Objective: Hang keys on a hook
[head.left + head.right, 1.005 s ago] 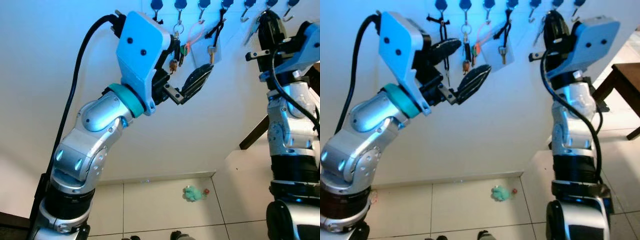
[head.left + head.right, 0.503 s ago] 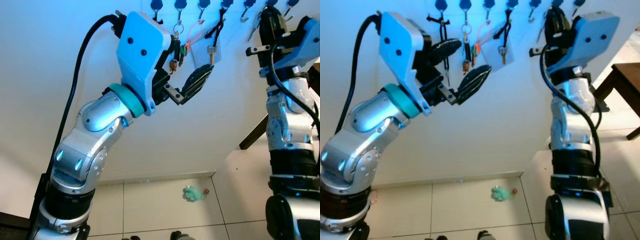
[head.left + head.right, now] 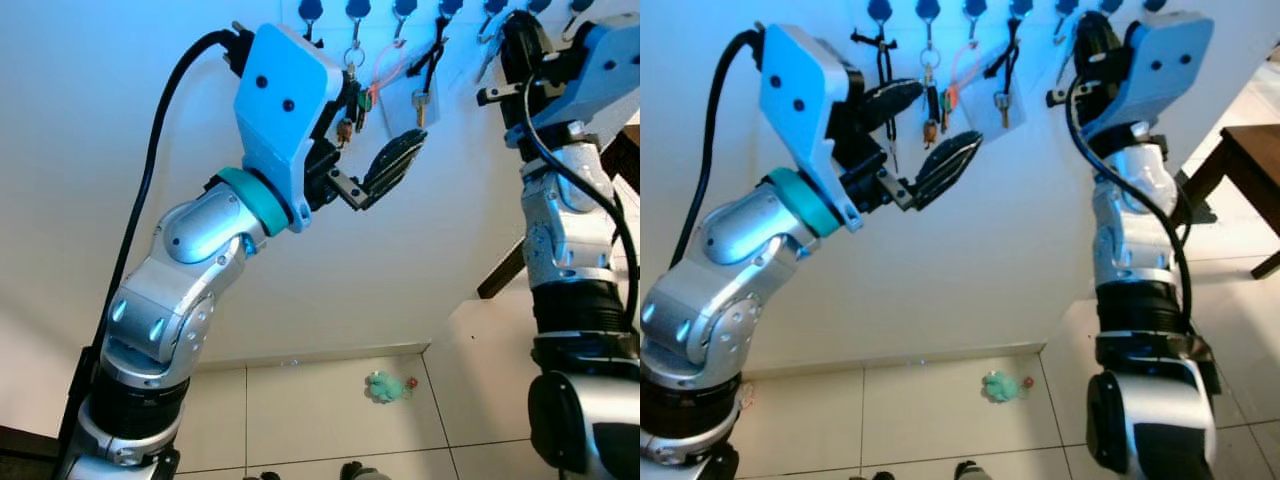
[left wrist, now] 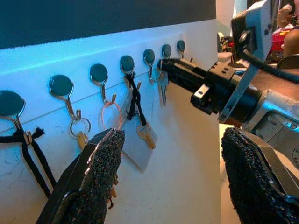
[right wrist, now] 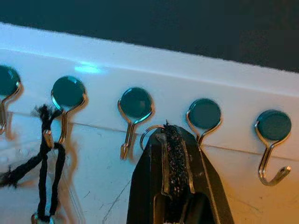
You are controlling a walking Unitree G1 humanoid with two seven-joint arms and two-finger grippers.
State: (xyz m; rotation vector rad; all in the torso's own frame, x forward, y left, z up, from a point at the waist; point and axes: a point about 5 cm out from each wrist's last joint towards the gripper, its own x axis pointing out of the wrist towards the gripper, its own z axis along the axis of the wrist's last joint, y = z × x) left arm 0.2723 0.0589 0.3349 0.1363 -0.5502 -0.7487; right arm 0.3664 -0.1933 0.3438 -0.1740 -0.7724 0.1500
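Note:
My right gripper (image 5: 171, 140) is shut on a silver key (image 4: 162, 89) and held up against the white wall at the row of dark-capped hooks (image 5: 135, 105). The key's ring (image 5: 148, 133) sits just under the gap between two bare hooks, the nearer being the one (image 5: 204, 115) left of the fingers; it is on neither. From the head, the right gripper (image 3: 1090, 35) is at the upper right of the hook row. My left gripper (image 3: 920, 128) stands open lower and to the left, in front of the hanging keys, with nothing in it.
Other hooks carry a black-cord key (image 4: 136, 100), an orange loop with a clear tag (image 4: 112, 116) and a ringed key (image 4: 80, 130). A bare hook (image 5: 273, 135) lies further right. A green crumpled thing (image 3: 385, 387) lies on the tiled floor; a dark wooden table (image 3: 1240, 160) stands right.
My right gripper has moved left along the hook row with the key. The left arm has stayed put.

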